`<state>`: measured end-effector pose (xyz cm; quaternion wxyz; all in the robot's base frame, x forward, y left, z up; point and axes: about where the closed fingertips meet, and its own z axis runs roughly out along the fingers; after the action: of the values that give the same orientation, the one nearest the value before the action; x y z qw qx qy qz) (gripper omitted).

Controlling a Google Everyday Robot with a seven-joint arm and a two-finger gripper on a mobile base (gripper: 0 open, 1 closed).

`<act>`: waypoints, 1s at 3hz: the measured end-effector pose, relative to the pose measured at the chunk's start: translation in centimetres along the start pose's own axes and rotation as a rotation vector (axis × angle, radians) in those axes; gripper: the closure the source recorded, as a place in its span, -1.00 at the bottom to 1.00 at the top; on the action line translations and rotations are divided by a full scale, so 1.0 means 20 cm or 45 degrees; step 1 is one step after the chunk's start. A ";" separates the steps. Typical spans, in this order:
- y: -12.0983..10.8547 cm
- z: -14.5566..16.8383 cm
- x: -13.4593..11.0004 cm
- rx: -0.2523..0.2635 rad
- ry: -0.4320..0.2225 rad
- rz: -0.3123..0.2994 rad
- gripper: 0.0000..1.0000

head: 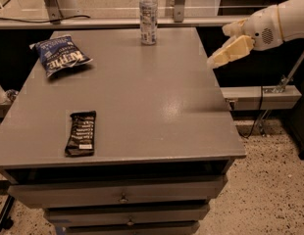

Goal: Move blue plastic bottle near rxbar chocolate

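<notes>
The blue plastic bottle [148, 14] stands upright at the far edge of the grey table [142, 97], clear with a white cap and a blue-and-white label. The rxbar chocolate [81, 132] lies flat near the front left corner, dark with white lettering. My gripper [221, 54] hangs in the air just past the table's right edge, on a white arm coming in from the upper right. It is well to the right of the bottle and holds nothing.
A blue chip bag [61, 56] lies at the back left of the table. Drawers [122, 197] sit under the tabletop. A rail and posts [179, 4] run behind the table. Speckled floor lies to the right.
</notes>
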<state>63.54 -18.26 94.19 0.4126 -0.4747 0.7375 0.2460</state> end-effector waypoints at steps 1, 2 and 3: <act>-0.07 0.09 -0.04 0.034 -0.059 -0.010 -1.00; -0.22 0.23 -0.10 0.069 -0.143 -0.058 -1.00; -0.36 0.36 -0.22 0.097 -0.238 -0.138 -1.00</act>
<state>73.76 -13.73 94.17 0.5100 -0.4729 0.6778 0.2383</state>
